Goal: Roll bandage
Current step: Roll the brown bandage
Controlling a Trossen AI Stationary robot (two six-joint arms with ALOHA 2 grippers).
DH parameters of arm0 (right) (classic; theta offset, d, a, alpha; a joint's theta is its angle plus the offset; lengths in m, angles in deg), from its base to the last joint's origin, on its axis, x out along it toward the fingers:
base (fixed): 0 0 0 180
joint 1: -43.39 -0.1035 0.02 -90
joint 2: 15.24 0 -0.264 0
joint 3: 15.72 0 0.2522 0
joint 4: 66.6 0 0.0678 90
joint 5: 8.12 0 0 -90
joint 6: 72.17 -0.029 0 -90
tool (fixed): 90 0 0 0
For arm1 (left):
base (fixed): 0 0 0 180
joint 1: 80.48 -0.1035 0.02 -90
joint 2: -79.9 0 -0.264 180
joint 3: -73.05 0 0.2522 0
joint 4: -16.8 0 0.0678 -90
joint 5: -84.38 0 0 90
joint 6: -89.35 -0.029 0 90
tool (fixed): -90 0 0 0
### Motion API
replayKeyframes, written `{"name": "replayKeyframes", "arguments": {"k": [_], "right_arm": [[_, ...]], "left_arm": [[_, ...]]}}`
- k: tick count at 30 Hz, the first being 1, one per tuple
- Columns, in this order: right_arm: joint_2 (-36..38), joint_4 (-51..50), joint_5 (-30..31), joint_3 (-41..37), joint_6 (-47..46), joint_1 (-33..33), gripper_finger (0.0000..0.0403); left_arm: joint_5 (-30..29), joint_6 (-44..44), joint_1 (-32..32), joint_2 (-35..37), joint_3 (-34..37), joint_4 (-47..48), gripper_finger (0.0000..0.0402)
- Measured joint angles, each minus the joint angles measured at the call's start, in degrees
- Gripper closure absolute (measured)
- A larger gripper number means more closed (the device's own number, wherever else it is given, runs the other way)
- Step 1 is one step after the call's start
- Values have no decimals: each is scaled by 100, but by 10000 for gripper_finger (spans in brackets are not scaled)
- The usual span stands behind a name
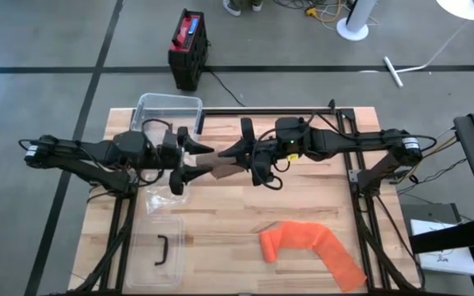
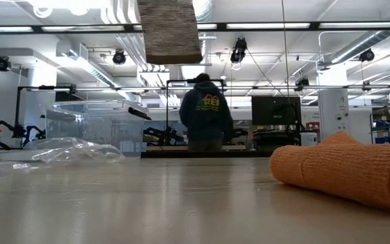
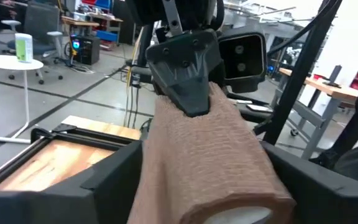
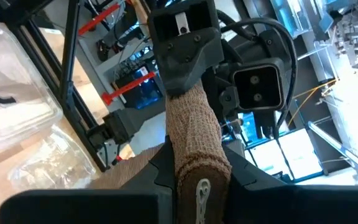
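The brown bandage (image 1: 220, 167) hangs in the air above the worktop (image 1: 303, 205), stretched between the two arms; in the low view only its lower end shows, cut off at the top. The right pincer (image 1: 239, 153) is pressed together on one end. The left pincer (image 1: 194, 162) stands spread around the other end, a finger (image 3: 114, 177) on each side. A second, orange bandage (image 1: 311, 247) lies well apart on the worktop. Two clear tubs (image 1: 168, 111) sit by the left arm.

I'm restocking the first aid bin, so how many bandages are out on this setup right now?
2. A tan bandage is held in the air between the left gripper and right gripper. An orange bandage lies loose on the table's near right. None seen elsewhere.
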Motion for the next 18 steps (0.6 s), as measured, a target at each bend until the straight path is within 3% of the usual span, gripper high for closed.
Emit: {"name": "replayKeyframes", "arguments": {"k": [7,11,18], "right_arm": [[0,-73,40,0,-178,5,340],[2,-67,4,0,-853,3,310],[30,-14,-59,19,-2301,-10,208]], "left_arm": [[-15,-210,4,-47,0,134,243],[-11,-502,4,-25,0,122,307],[-56,-912,-4,34,9,147,330]]}}
